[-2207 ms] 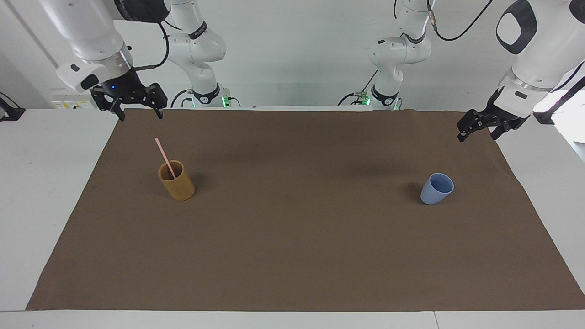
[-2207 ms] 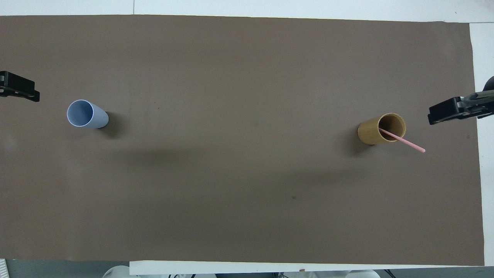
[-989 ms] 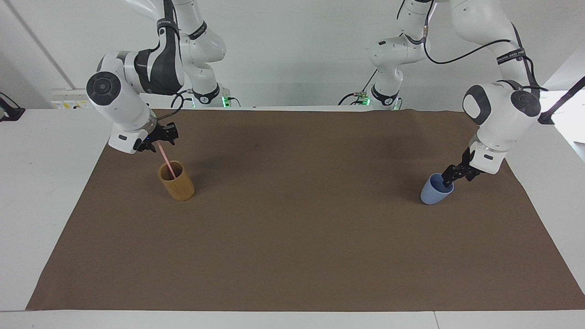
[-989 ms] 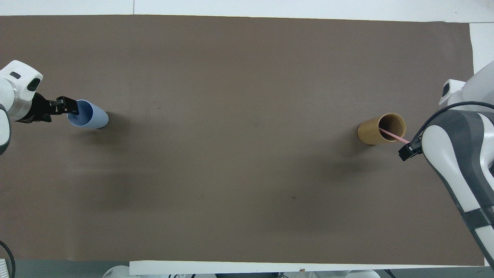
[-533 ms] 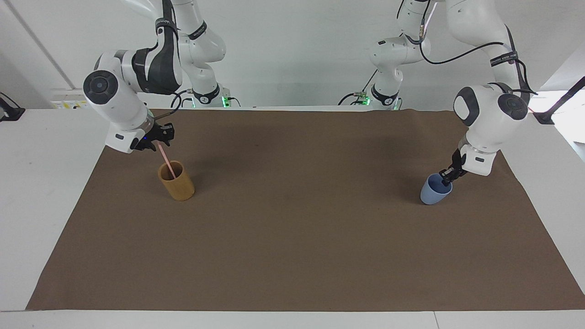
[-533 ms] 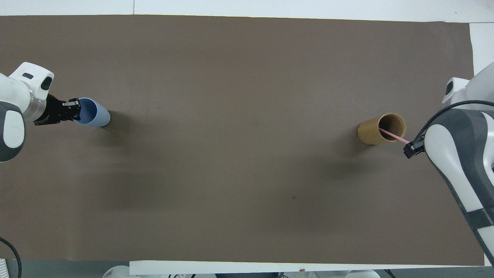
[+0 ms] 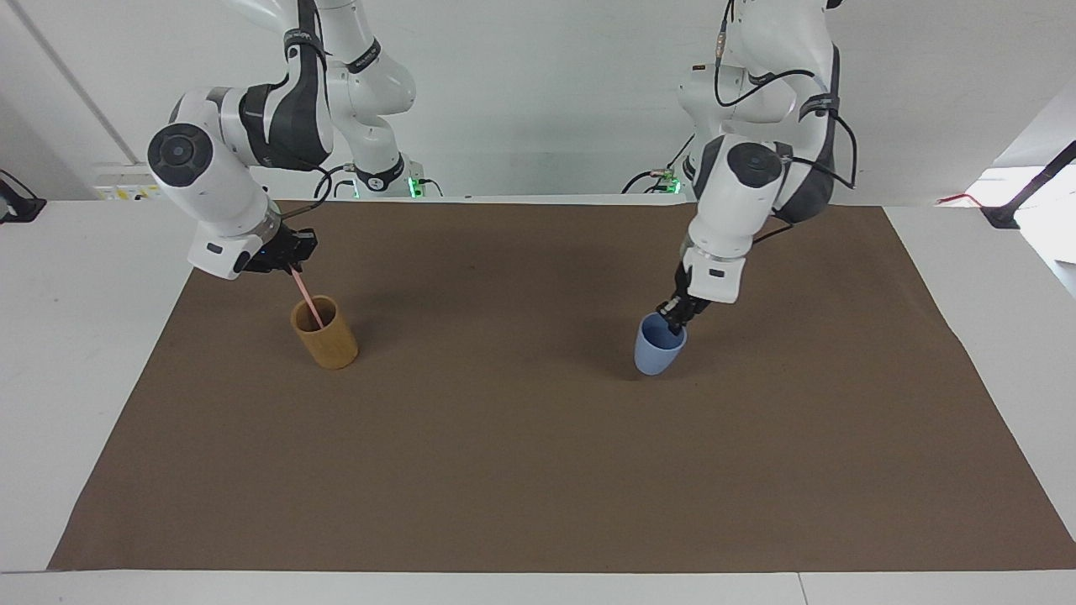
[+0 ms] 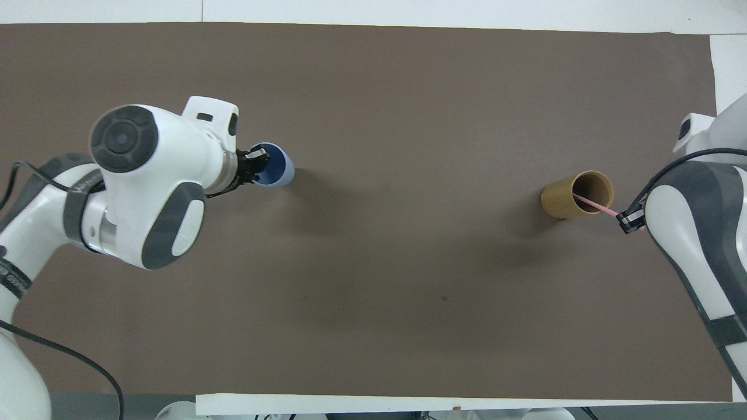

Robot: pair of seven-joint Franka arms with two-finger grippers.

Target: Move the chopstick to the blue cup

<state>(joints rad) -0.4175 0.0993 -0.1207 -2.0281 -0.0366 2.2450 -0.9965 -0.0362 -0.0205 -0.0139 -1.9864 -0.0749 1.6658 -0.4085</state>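
The pale-pink chopstick (image 7: 306, 300) leans in the tan cylindrical cup (image 7: 324, 334) toward the right arm's end of the table. My right gripper (image 7: 291, 259) is shut on the chopstick's upper end (image 8: 596, 205), just above the tan cup's (image 8: 576, 194) rim; the overhead view shows this gripper (image 8: 629, 219) beside that cup. The light-blue cup (image 7: 659, 351) is being carried upright toward the middle of the mat. My left gripper (image 7: 675, 313) is shut on the blue cup's (image 8: 275, 172) rim, one finger inside it, as the overhead view of this gripper (image 8: 255, 166) also shows.
A brown mat (image 7: 538, 462) covers most of the white table (image 7: 76, 336). Only the tan cup stands on it. The left arm's bulky wrist (image 8: 152, 186) hangs over the mat on the robots' side of the blue cup.
The left gripper shut on the blue cup's rim and moved it from the left arm's end toward the middle. The right gripper closed on the chopstick's upper end.
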